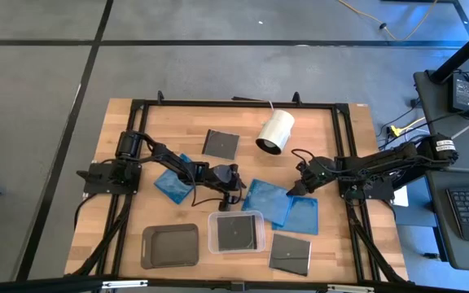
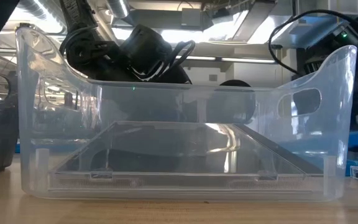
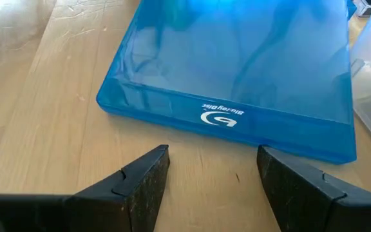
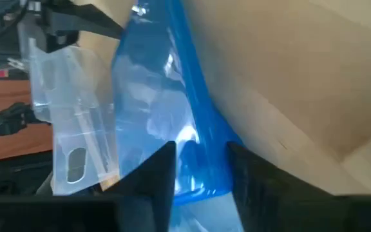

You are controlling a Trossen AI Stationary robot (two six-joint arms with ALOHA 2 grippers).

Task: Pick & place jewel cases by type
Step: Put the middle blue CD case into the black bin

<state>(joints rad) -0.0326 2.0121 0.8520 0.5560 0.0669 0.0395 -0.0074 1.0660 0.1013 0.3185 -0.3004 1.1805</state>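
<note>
The left gripper point(image 1: 236, 189) hovers with fingers spread just at 9 o'clock of a blue jewel case point(image 1: 265, 201) at table centre. The right gripper point(image 1: 296, 189) appears to be closing on that case's 3 o'clock edge, though the view is poor. 1 dark case point(image 1: 239, 231) lies inside the clear tray point(image 1: 213, 236).

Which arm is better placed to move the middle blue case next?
Right. The right gripper is already closing on the blue case's edge. The left gripper is open, merely facing that case.
</note>
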